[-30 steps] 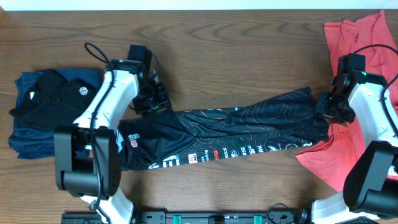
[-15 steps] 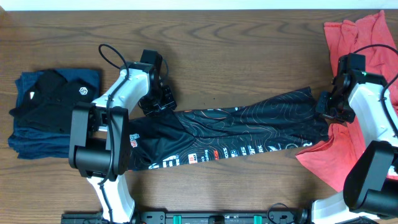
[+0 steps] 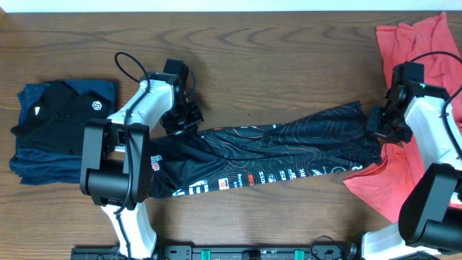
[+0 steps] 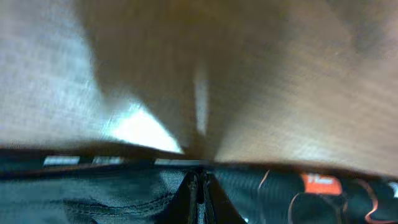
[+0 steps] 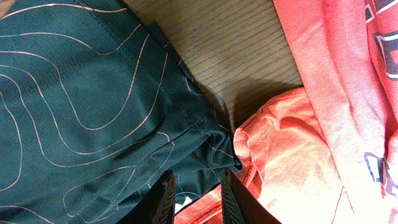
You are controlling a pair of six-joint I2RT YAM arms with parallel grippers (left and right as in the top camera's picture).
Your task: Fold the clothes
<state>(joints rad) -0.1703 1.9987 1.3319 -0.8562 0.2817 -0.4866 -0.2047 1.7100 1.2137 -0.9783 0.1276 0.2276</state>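
Left pincer (image 3: 186,121) has just snapped closed on the far edge of the shirt (image 3: 289,148); a moment ago it stood half open. Right pincer (image 5: 196,193) hovers empty near the shirt's other end, beside the red tee (image 5: 298,155). The shirt lies stretched across the table (image 3: 274,58), so we judge only the left part held, ready to lift and fold

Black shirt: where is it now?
Overhead view: black shirt stretched across mid-table, left gripper pinching its left end, right gripper hovering empty near its right end, between the folded dark pile and the coral shirts.
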